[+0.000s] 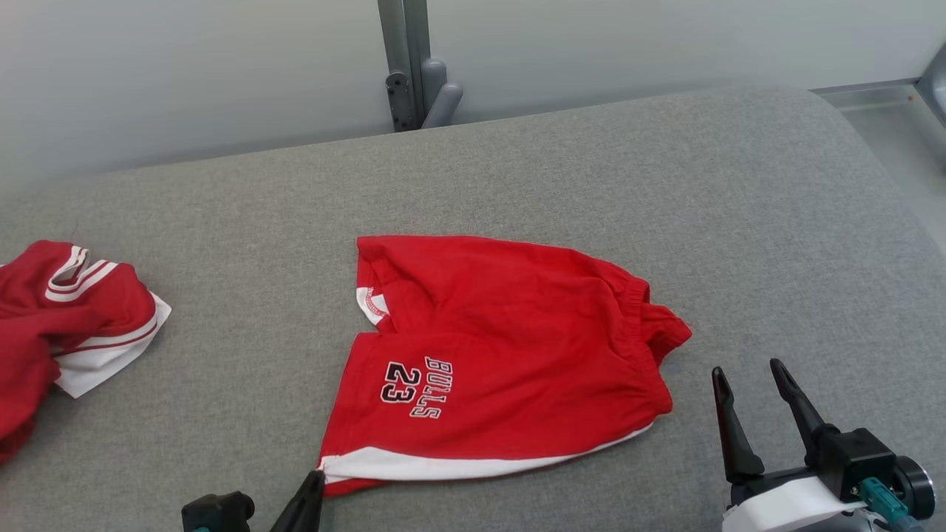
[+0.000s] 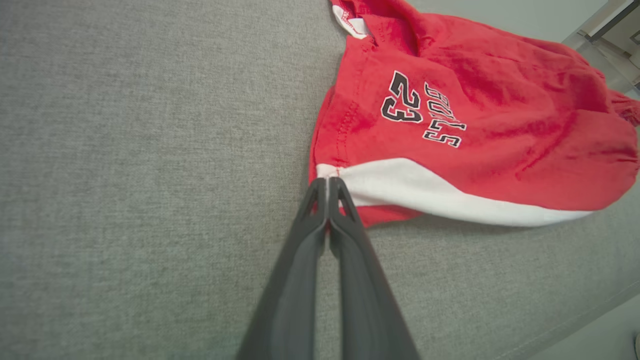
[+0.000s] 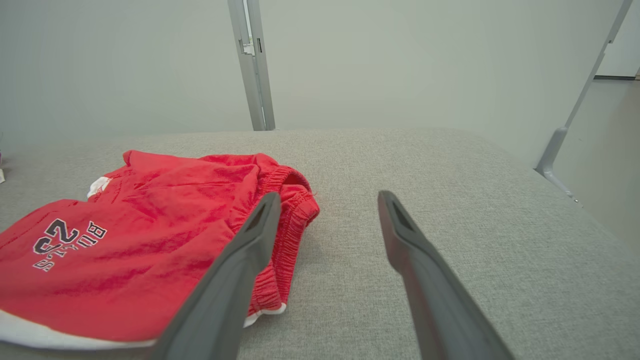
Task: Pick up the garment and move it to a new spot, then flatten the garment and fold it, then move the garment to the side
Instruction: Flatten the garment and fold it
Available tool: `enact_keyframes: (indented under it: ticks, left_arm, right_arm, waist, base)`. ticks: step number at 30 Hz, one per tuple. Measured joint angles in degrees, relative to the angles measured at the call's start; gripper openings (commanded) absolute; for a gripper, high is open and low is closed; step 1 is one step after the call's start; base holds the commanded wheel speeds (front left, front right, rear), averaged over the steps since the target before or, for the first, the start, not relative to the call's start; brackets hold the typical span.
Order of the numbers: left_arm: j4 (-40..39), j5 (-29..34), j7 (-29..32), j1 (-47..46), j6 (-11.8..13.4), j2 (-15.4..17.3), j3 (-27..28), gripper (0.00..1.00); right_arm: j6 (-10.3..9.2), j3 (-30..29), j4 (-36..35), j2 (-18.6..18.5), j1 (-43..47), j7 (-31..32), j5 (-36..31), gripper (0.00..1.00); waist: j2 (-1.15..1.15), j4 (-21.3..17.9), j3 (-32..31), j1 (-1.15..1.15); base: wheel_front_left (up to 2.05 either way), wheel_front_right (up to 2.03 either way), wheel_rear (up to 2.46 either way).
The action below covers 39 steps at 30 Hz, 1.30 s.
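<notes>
The garment (image 1: pixel 502 347) is a pair of red shorts with a white side stripe and "BULLS 23" print. It lies mostly flat in the middle of the grey padded surface (image 1: pixel 665 185). My left gripper (image 1: pixel 316 476) is shut, its tips pinching the near left hem corner at the white stripe (image 2: pixel 400 185); the left wrist view shows the left gripper (image 2: pixel 327 181) closed right on that corner. My right gripper (image 1: pixel 746 369) stands open just right of the waistband (image 3: pixel 295 200), above the surface, with nothing inside the right gripper (image 3: pixel 328 196).
A second red-and-white garment (image 1: pixel 74 318) lies crumpled at the far left edge. A grey metal post (image 1: pixel 406 66) rises behind the surface against the pale wall. The surface's right edge (image 1: pixel 898 192) drops off to the floor.
</notes>
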Motion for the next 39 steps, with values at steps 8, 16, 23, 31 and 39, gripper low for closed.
enact_keyframes:
  ticks: [8, 16, 23, 31, 39]
  left_arm:
    - [3.32, -0.37, -2.55, -0.98, -0.38, -1.31, -0.19, 1.00]
    - [3.43, -0.36, -6.22, -0.85, 1.04, -1.33, 1.15, 1.00]
    - [2.55, 2.11, -11.80, -0.29, 1.41, -0.56, 2.54, 1.00]
    - [-0.70, 9.32, -12.89, 0.30, -1.14, -1.94, 5.54, 1.00]
    - [-1.22, 13.30, -12.89, 1.79, -3.10, -5.19, 12.20, 1.00]
  right_arm:
    - [0.00, 0.26, 0.24, -0.01, 0.30, 0.00, 0.00, 1.00]
    - [0.00, -0.21, -0.15, 0.00, 0.52, 0.00, -0.15, 1.00]
    - [0.00, -1.78, -1.97, 0.02, 1.15, 0.00, -0.94, 1.00]
    - [0.00, -3.45, -3.78, -0.41, 3.43, 0.00, -3.18, 1.00]
    - [0.00, -2.66, -2.70, -1.89, 3.40, 0.00, -3.44, 1.00]
  waist:
    - [0.00, -0.49, -0.35, 0.00]
    - [0.00, -0.73, -0.45, 0.00]
    - [0.00, 0.28, -0.81, 0.00]
    - [0.00, 3.65, -2.18, 0.00]
    - [0.00, 6.73, -3.77, 0.00]
  base:
    - [0.00, 0.00, 0.00]
    - [0.00, 0.00, 0.00]
    - [0.00, 0.00, 0.00]
    - [0.00, 0.00, 0.00]
    - [0.00, 0.00, 0.00]
